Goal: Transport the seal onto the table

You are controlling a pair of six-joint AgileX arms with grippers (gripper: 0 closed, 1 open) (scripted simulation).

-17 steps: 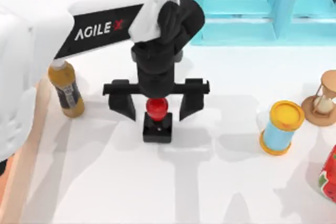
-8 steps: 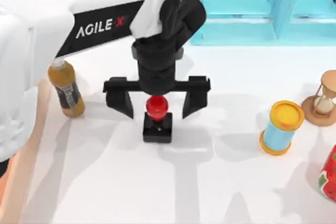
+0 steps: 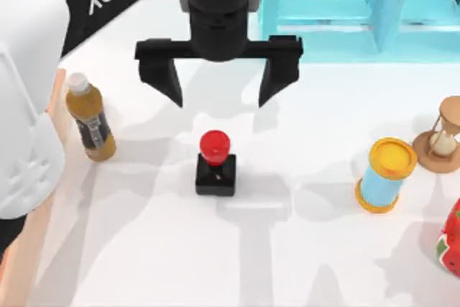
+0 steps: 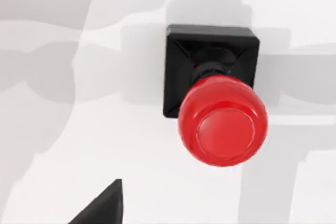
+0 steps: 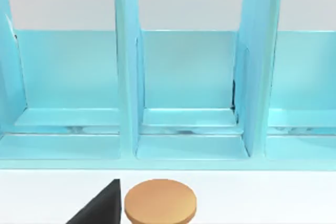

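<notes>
The seal stands upright on the white table, free of any grip. It looks rigid and light; its glossy red knob may be slippery, so the neck beneath seems a surer hold. The left gripper hangs above it, jaws wide. "AGILE" is readable on the arm.

The small black-based stamp with a round red knob stands upright on the large white table, about midway between its left and right edges. The amber bottle stands at the left edge; the blue cylinder with a yellow lid, the wooden hourglass and the red strawberry-patterned object (partly cut off) stand toward the right edge. The light blue shelf unit lines the far edge. The left gripper hangs above the table, behind the stamp.
</notes>
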